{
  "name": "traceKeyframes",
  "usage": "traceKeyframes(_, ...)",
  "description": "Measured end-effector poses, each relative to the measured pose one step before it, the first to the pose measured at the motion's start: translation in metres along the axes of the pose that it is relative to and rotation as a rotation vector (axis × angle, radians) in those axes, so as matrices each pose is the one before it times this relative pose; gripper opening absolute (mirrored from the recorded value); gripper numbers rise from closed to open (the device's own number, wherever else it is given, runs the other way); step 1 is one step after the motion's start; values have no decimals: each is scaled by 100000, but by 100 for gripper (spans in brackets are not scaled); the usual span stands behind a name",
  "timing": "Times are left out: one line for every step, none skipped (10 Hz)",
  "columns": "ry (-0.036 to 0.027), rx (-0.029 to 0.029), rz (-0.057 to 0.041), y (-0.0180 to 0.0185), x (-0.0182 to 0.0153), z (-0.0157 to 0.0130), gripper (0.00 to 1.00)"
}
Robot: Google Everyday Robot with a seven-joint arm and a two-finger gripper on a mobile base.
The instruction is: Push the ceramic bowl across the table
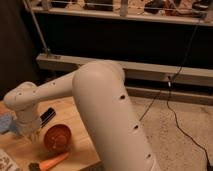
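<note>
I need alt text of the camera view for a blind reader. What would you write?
A white robot arm reaches down to the table, with its gripper, jaws shut, close beside the ceramic bowl. An orange carrot lies in front of the bowl and a small black object behind it.

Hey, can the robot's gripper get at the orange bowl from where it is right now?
Probably yes. The shut gripper hangs right beside the ceramic bowl, at its left in the picture, nothing between them. The carrot lies on the table nearer the camera, out of the way.
</note>
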Motion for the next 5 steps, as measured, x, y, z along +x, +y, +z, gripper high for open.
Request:
traceKeyframes(312, 245, -1675, -255, 105, 234, 0)
traceKeyframes(69, 1008, -3052, -130, 65, 198, 0)
traceKeyframes(898, 1708, -4226, 114, 241, 319, 0)
traceKeyframes(639, 737, -2181, 160, 154, 214, 0)
traceKeyframes(620, 1037, -1718, 59, 154, 200, 0)
